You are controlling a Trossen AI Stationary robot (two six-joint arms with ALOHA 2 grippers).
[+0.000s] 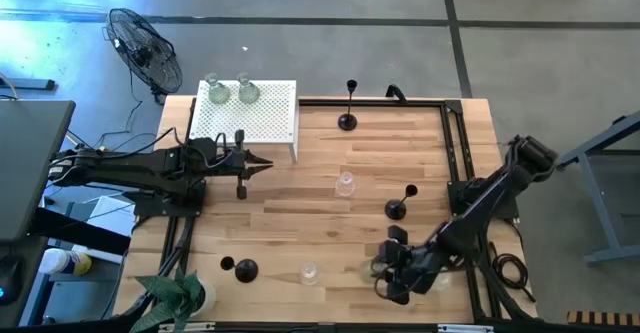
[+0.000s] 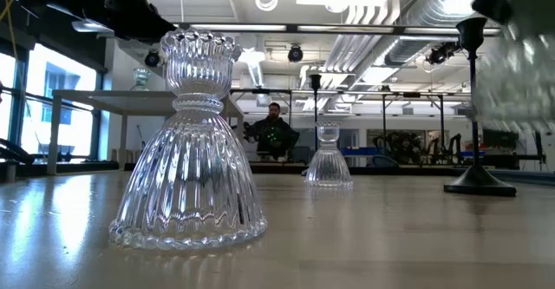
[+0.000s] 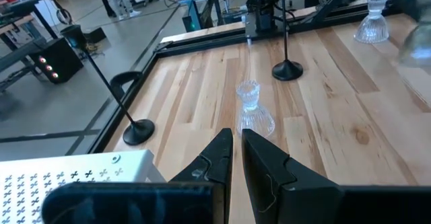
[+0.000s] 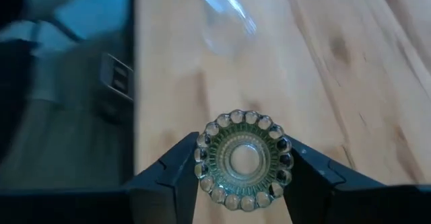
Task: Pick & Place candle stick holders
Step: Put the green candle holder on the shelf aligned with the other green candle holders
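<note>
Right gripper (image 4: 244,167) was clenched on a clear-glass holder (image 4: 244,160), seated between its fingers at the table's near right edge. Step judged: carrying it. Next: a steady, upright transfer. Left gripper (image 3: 237,158) waited closed, beside the white stand (image 1: 262,123).

Glass holders (image 1: 345,184) scattered upright; black holders (image 1: 396,209) upright, well apart.

— Where's the right gripper (image 4: 242,177)?
— Raised over the table's near right part, fingers clamped on a glass holder (image 4: 244,159).
— The left gripper (image 1: 262,163)?
— Left side, fingers almost together, holding nothing.
</note>
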